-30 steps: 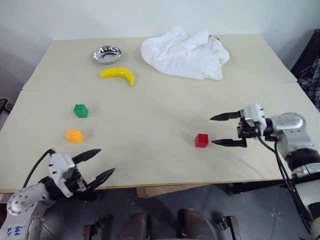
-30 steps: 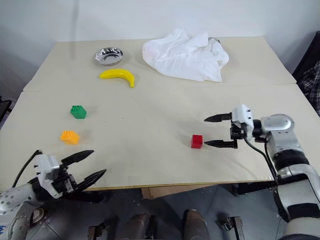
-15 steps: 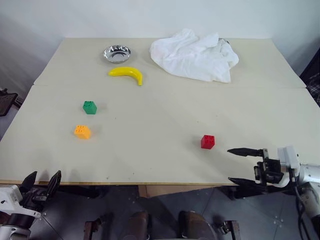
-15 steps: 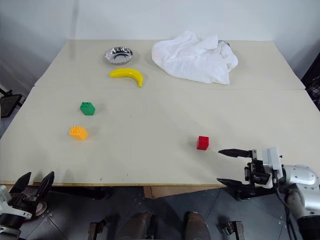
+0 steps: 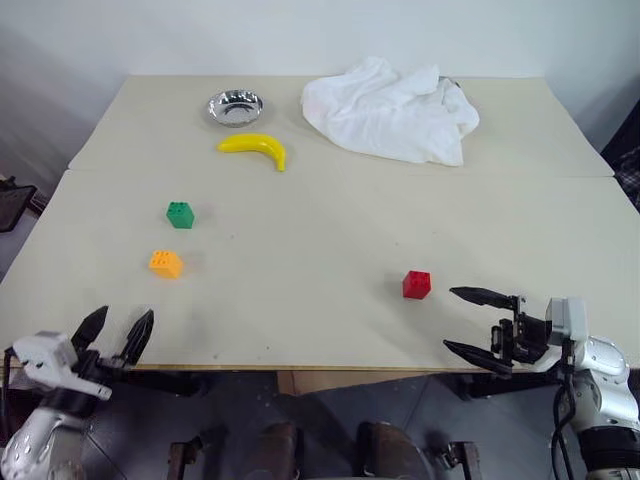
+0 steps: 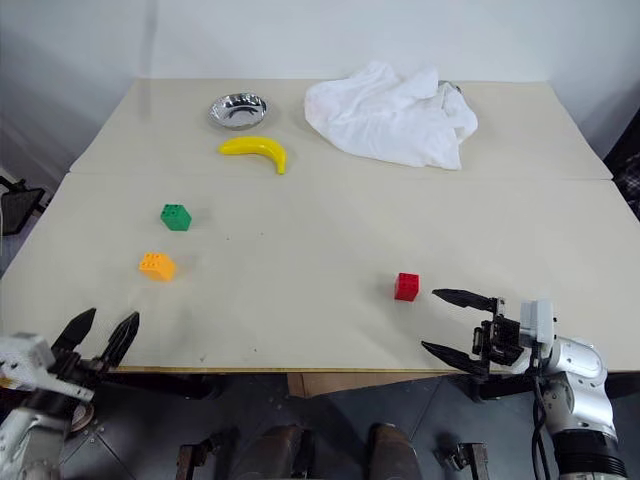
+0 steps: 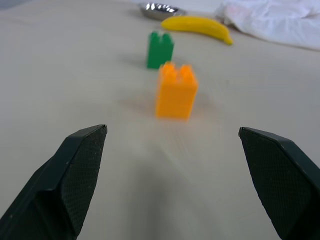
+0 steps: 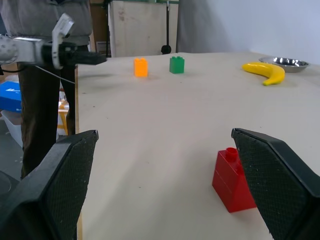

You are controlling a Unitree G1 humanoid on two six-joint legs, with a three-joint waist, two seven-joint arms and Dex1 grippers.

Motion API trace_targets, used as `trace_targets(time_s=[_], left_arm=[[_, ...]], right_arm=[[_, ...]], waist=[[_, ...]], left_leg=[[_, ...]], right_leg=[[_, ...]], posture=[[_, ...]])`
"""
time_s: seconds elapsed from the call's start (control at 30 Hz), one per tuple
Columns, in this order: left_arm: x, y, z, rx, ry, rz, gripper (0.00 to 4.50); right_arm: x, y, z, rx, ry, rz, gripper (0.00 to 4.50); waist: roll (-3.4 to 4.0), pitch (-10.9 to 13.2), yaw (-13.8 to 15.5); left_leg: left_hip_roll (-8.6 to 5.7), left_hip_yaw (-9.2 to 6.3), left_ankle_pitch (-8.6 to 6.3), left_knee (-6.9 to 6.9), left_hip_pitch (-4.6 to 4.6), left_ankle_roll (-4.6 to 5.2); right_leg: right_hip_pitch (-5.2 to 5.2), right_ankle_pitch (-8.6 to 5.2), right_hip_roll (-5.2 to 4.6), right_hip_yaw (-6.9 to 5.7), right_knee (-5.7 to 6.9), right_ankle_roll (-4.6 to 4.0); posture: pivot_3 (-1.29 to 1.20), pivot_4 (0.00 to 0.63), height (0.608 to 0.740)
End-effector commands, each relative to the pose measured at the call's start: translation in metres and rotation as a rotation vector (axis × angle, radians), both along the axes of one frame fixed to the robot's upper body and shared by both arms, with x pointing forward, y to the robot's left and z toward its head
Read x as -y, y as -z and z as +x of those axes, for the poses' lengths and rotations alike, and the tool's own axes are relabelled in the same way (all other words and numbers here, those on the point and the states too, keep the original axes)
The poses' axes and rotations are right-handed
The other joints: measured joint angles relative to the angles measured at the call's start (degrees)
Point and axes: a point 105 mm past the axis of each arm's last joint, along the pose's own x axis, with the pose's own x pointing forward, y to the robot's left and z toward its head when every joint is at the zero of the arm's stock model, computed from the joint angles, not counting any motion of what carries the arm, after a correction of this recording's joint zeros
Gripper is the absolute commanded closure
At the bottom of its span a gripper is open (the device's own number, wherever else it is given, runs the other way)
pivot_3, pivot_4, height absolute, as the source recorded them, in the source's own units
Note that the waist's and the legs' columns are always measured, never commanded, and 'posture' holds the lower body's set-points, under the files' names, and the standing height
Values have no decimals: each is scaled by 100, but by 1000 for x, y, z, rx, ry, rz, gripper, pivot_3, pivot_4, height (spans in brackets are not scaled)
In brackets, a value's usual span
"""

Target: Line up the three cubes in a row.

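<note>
Three studded cubes lie apart on the beige table (image 5: 300,250). The green cube (image 5: 180,214) and the orange cube (image 5: 165,263) sit close together at the left. The red cube (image 5: 416,284) lies at the right, near the front edge. My right gripper (image 5: 480,325) hovers open at the front edge, just right of the red cube (image 8: 233,181), holding nothing. At the front left corner my left gripper (image 5: 113,334) is open and empty, pointing toward the orange cube (image 7: 176,90) with the green cube (image 7: 160,49) behind it.
A yellow banana (image 5: 255,148) and a small metal bowl (image 5: 235,106) lie at the back left. A crumpled white cloth (image 5: 390,108) covers the back right. A seam (image 5: 330,172) crosses the table behind the cubes. A person's legs (image 8: 45,75) stand beyond the table's left side.
Both arms dropped from over the table to its front edge, then rose slightly. The right gripper went from beside the red cube to below and right of it. The camera view shifted.
</note>
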Motion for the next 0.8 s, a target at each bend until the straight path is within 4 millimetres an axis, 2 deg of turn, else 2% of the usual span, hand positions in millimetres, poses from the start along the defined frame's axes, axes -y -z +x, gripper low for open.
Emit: trace_targets(time_s=[0.03, 0.13, 0.23, 0.3, 0.37, 0.43, 0.53, 0.8], left_arm=[[6, -20, 25, -25, -22, 50, 0], [9, -45, 53, -69, -30, 70, 0], [4, -63, 76, -198, -89, 88, 0], [9, -87, 94, -262, -88, 100, 0], [12, -98, 112, -355, -115, 108, 0], [14, -101, 127, -431, -137, 87, 0], [19, -94, 139, -563, -141, 129, 0], [18, -93, 159, -630, -168, 114, 0]], right_arm=[[5, -3, -7, 2, -53, -39, 14], [4, -2, -9, -18, -64, -44, 14], [2, -2, -10, -27, -75, -50, 14], [1, -3, -10, -27, -77, -49, 14], [-1, -5, -9, -23, -79, -46, 14], [-4, -7, -8, -18, -86, -42, 14], [-8, -9, -9, -9, -99, -36, 14], [-12, -11, -11, -3, -97, -27, 14]], waist=[[0, 0, -9], [-1, 0, -14], [-2, 1, -12], [-5, 2, -8], [-10, 6, 6], [-10, 5, -2], [-10, 5, -28], [-29, 17, -43]], left_leg=[[-1, 0, 0, 0, 1, 0], [0, 0, 0, 0, 0, -2], [-1, -1, 6, 1, -9, -10], [-5, 0, 6, 1, -9, -11], [-9, -4, 9, 4, -16, -12], [-17, -3, 11, 6, -15, -11], [-20, -1, 12, 3, -13, -11], [-12, 3, 14, 3, -24, -22]], right_leg=[[-1, 1, 0, 0, 6, 1], [-12, 1, 2, -2, 26, 2], [-29, 1, 4, -2, 45, 2], [-36, 1, 4, 1, 77, 2], [-45, 1, 4, 1, 90, 2], [-47, 1, 3, 2, 97, 3], [-56, 2, 7, 4, 112, 4], [-79, 1, 21, 4, 115, 5]], posture=[[0, 150, 740], [0, 150, 740], [0, 150, 740], [0, 150, 740], [0, 150, 740], [0, 150, 740], [0, 150, 740], [0, 150, 740]])
